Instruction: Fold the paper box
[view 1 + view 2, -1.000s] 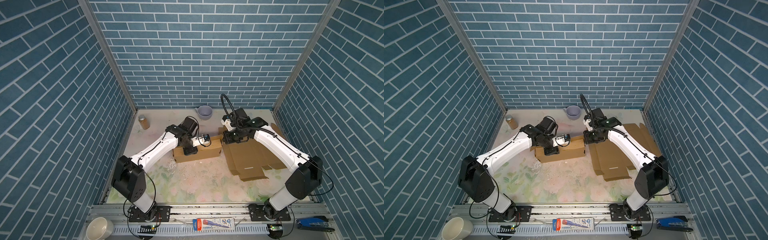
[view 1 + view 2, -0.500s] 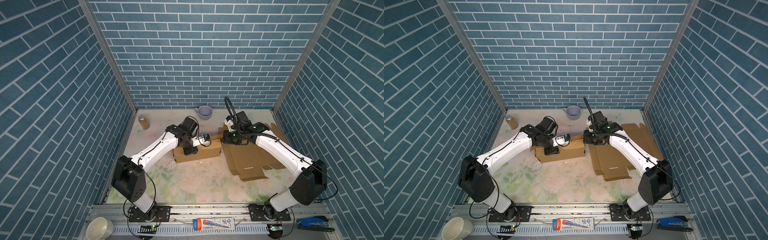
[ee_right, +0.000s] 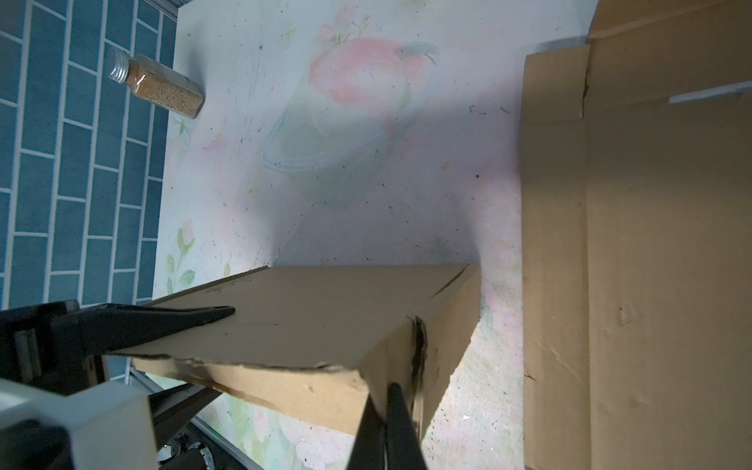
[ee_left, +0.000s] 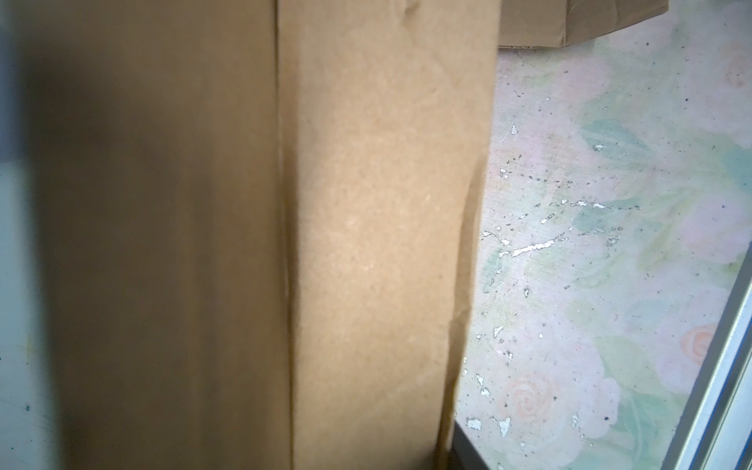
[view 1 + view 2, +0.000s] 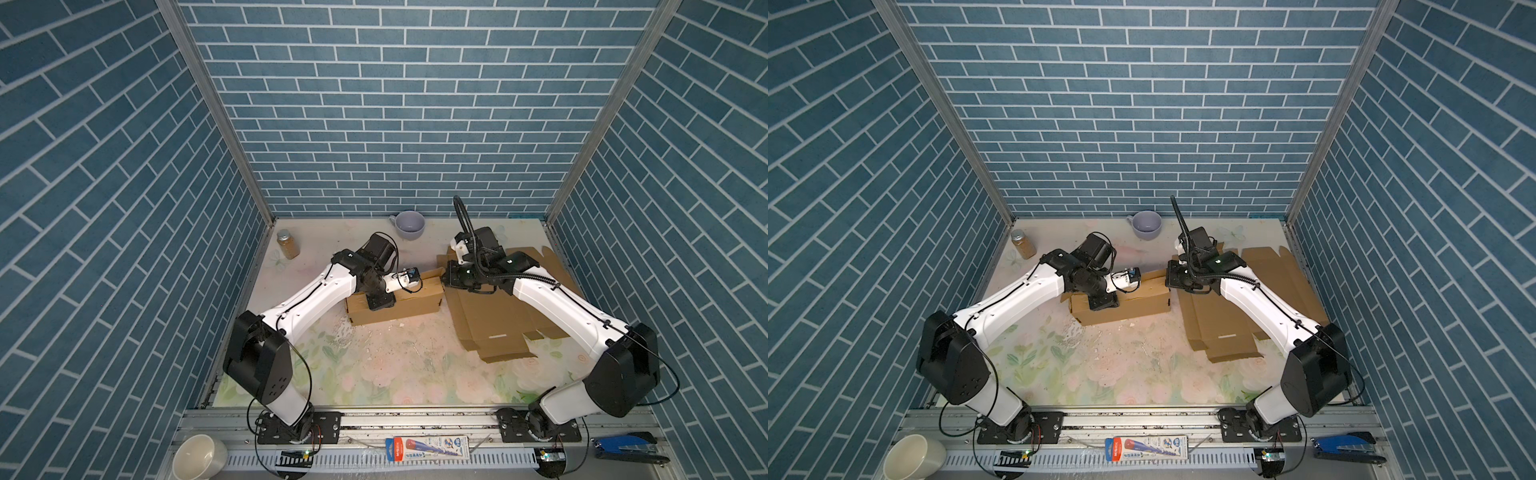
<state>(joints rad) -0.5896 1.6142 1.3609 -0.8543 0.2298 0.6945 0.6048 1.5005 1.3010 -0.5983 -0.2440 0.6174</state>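
The half-folded cardboard box (image 5: pixel 399 309) sits on the flowered table (image 5: pixel 374 374), a little below the middle of both top views. The left gripper (image 3: pixel 224 352) clamps one of its walls. In the right wrist view its fingers (image 3: pixel 171 319) lie one on each face. The right gripper (image 3: pixel 386 407) is closed, its tips against the corner at the box's right end. A flat cardboard sheet (image 5: pixel 490 328) lies just right of the box.
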